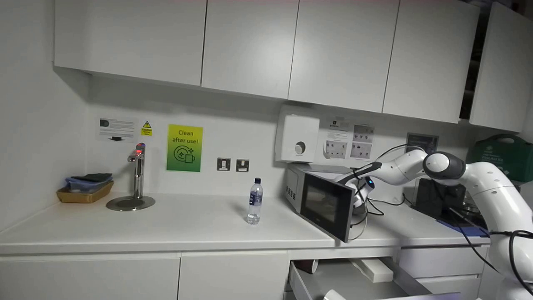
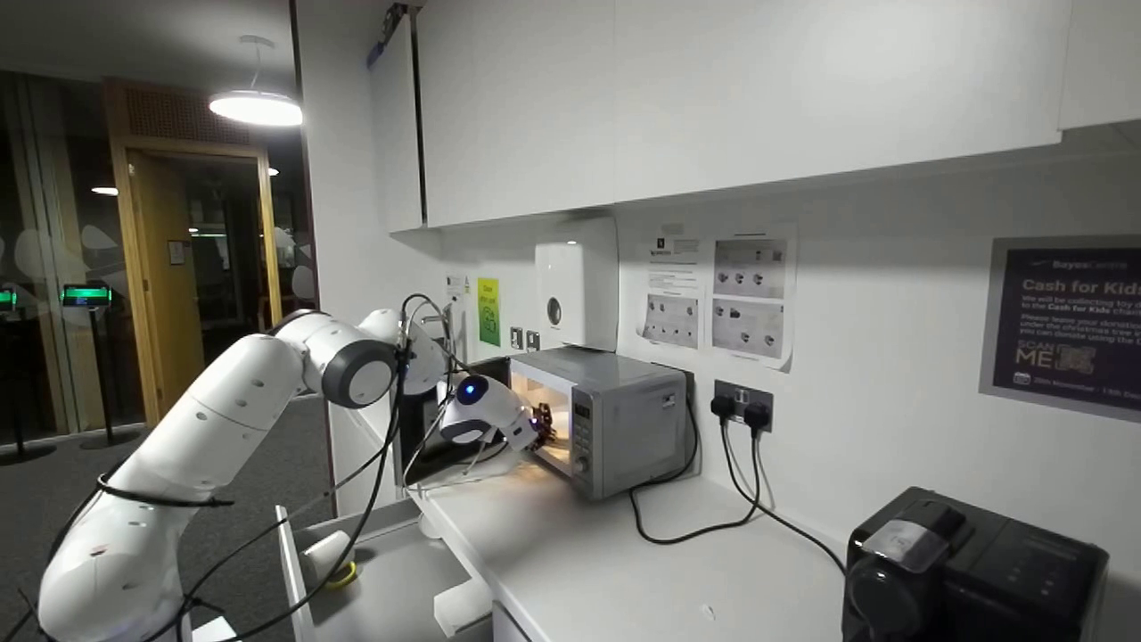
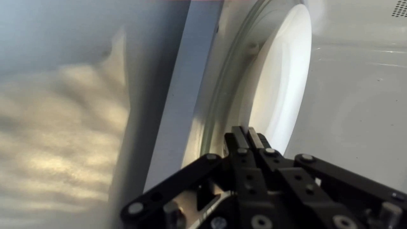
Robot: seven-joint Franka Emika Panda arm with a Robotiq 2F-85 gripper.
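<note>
Operating from a distance, I have the gripper point(image 3: 245, 130) in the lit mouth of a silver microwave point(image 2: 629, 437), its tips drawn together to a mere sliver at the rim of a white dish point(image 3: 286, 73); whether that rim is pinched between them, I cannot tell from the wrist view. The dish sits inside the microwave on what looks like a glass turntable point(image 3: 227, 98); both exterior views hide it. By my reading the approach is done: the door point(image 1: 327, 204) stands open, the gripper is at the dish and drawn narrow; what is left, I judge, is proof of a firm hold, for nothing in view shows the dish lifted. Edges press in on my path: the front frame point(image 3: 178, 105) of the microwave runs close beside the gripper; the grey inner wall point(image 3: 353, 111) lies just beyond the dish; the open door stands between the arm point(image 1: 487, 179) and a water bottle point(image 1: 255, 202) on the bench point(image 1: 191, 227); below, an open drawer point(image 1: 333, 275) juts past the bench's front edge, what looks like a white cup point(image 2: 326, 555) lying in it. The widest room for moving, as I see it, lies along the bench, from the microwave's control side toward the coffee machine point(image 2: 972, 571); overhead, the cupboards point(image 2: 731, 116) cap any high swing of the arm.
</note>
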